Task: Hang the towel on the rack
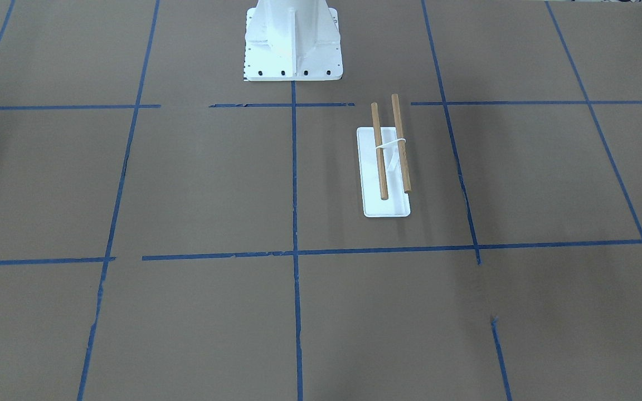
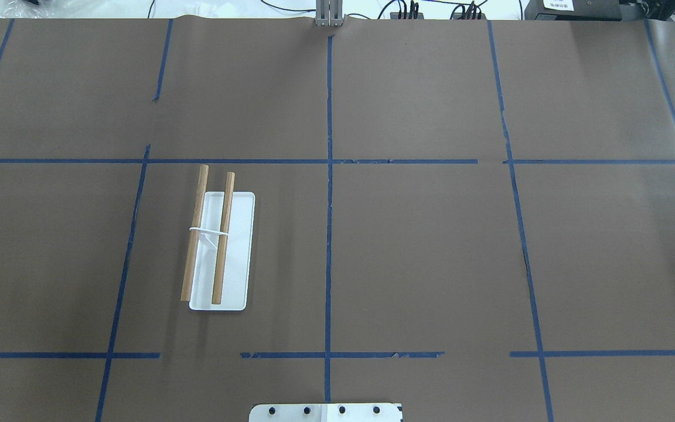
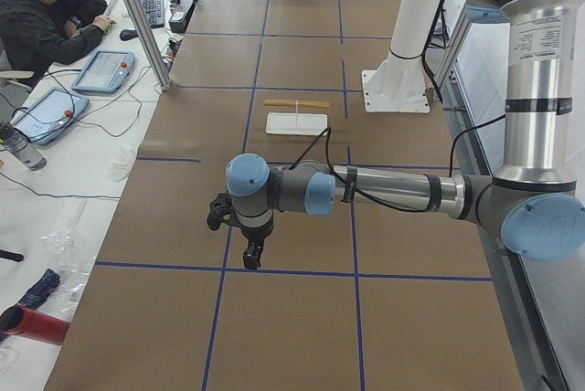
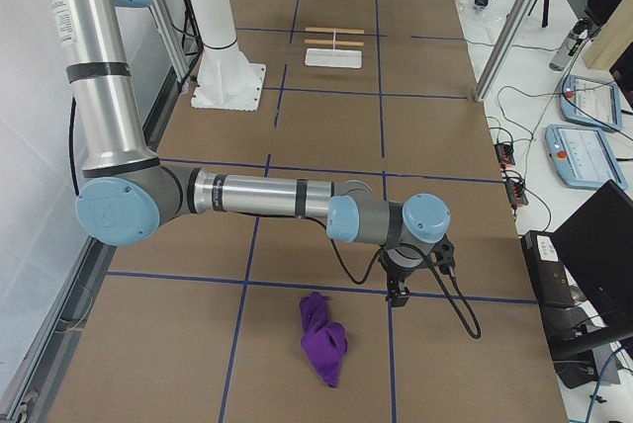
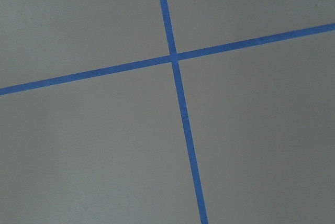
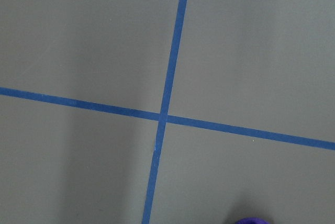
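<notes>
Rack (image 2: 223, 252): wooden rods (image 2: 190, 264), smooth white base (image 2: 238, 258)

The surface (image 2: 431, 264) is covered in brown paper. Blue tape lines (image 2: 329, 234) cut it into big squares. From overhead, black cables (image 2: 408, 9) lie just past its far edge.

In the left side view, a white desk (image 3: 55, 190) runs along the surface's left side. A person (image 3: 46, 7) in a black jacket sits there, far back, near a keyboard (image 3: 151, 5) and two tablets (image 3: 103, 71). A shiny metal post (image 3: 137, 16) stands at the surface's edge. A red tube (image 3: 32, 325) lies at the near left corner.

In the right side view, a black laptop (image 4: 593, 245) sits near, on the right. The light is bright and even.
</notes>
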